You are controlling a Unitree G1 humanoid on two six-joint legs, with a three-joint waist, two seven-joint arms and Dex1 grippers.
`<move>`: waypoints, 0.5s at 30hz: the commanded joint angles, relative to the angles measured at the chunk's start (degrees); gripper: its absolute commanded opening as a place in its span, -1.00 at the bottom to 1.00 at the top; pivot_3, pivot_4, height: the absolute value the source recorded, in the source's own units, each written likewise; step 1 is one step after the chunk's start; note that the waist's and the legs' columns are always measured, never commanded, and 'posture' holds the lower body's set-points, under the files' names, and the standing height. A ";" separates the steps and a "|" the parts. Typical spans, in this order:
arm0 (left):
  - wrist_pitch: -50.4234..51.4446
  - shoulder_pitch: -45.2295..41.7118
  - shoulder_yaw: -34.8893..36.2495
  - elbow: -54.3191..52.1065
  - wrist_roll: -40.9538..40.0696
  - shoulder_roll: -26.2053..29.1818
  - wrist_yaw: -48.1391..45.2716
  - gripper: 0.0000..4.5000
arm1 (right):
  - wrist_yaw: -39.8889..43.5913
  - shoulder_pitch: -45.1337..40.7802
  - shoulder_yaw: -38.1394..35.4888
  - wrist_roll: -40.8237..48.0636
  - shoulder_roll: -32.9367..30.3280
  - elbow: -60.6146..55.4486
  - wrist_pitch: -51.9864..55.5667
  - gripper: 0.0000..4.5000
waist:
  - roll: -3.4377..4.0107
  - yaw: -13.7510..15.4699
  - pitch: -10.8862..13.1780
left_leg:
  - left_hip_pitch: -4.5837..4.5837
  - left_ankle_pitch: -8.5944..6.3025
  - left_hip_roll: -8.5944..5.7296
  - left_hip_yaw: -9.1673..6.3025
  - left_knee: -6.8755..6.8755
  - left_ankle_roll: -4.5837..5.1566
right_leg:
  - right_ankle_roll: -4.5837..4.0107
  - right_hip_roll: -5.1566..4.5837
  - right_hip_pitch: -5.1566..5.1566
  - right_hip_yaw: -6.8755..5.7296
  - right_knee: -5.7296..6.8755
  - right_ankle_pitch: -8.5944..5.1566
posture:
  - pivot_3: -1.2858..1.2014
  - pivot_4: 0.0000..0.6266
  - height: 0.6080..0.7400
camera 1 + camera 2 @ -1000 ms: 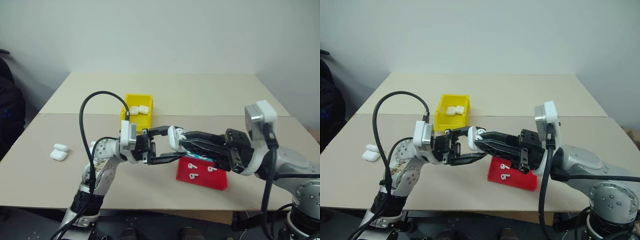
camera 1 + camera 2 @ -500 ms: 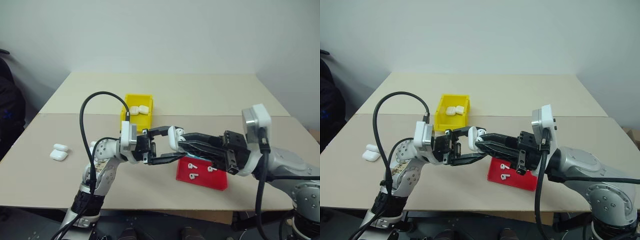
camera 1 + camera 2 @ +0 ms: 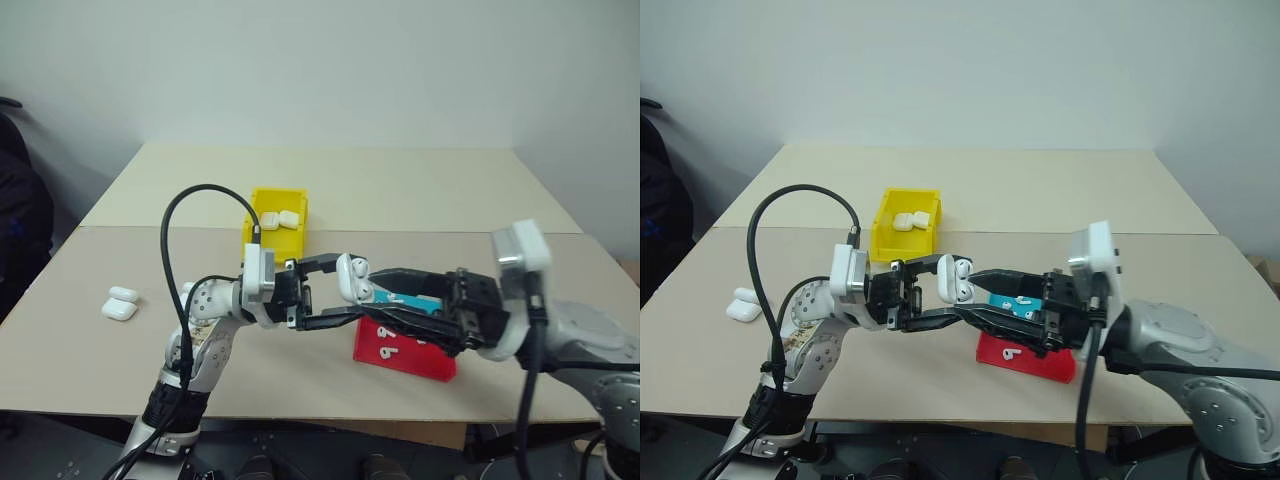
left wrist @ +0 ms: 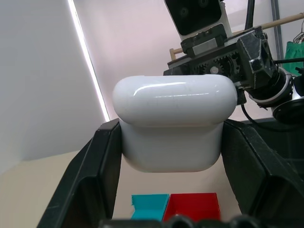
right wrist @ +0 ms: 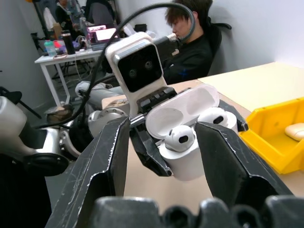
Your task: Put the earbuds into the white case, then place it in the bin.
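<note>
My left gripper (image 3: 349, 288) is shut on the white case (image 3: 352, 273) and holds it in the air over the table's near side. The case's lid stands open. In the right wrist view two earbuds (image 5: 179, 138) sit in the case (image 5: 190, 159). My right gripper (image 3: 369, 293) faces it from the right, open, one finger above and one below the case, with nothing held. More earbuds (image 3: 384, 334) lie on the red tray (image 3: 412, 362) below. The yellow bin (image 3: 272, 242) stands behind the left gripper with two closed cases inside.
Two more white cases (image 3: 118, 303) lie on the table at the left. The tray's blue part (image 3: 404, 299) shows between my right fingers. A person (image 5: 190, 45) sits at a desk in the background of the right wrist view.
My right gripper's fingers have spread apart around the case and its wrist has shifted slightly. The left gripper and the case have stayed put.
</note>
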 commanded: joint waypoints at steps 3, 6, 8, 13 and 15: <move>-1.30 -1.11 -0.13 1.19 0.02 -0.78 -0.50 0.24 | 2.45 -8.10 -3.97 5.02 -4.87 4.29 -1.57 0.19 | 0.00 -0.23 0.00 | 0.02 0.00 0.00 0.01 0.01 0.00 | 0.01 0.01 -0.02 0.01 0.01 -0.01 | 0.03 -0.52 1.00; -2.04 -2.34 -0.60 3.35 0.62 -1.50 -1.26 0.24 | 1.49 -18.27 0.92 5.05 -6.74 8.82 1.18 -0.08 | 0.00 -0.33 0.00 | 0.05 0.00 0.01 -0.01 0.00 0.00 | 0.01 0.04 -0.02 0.02 0.04 -0.01 | 0.03 -0.52 1.00; -2.80 -3.22 -0.96 4.90 1.36 -1.87 -1.87 0.24 | 1.04 -22.70 4.53 4.65 -6.01 10.99 2.71 -0.36 | 0.00 -0.22 0.00 | 0.08 0.00 0.01 -0.03 -0.01 0.01 | 0.00 0.06 -0.01 0.02 0.04 -0.01 | 0.03 -0.52 1.00; -4.43 -5.10 -1.95 7.70 3.81 -2.51 -2.13 0.24 | 1.60 -26.40 10.55 1.65 -3.74 11.95 4.14 -0.98 | 0.01 0.05 0.00 | -0.09 -0.03 -0.01 0.01 0.00 0.06 | -0.04 0.00 -0.08 0.03 -0.04 0.03 | 0.03 -0.52 1.00; -4.45 -5.59 -2.16 7.97 4.16 -2.93 -1.82 0.24 | 2.32 -27.32 11.99 0.55 -2.93 11.73 4.14 -0.98 | 0.01 0.16 0.00 | -0.23 -0.04 -0.01 -0.02 0.00 0.07 | -0.04 0.00 -0.17 -0.02 -0.07 0.03 | 0.03 -0.52 1.00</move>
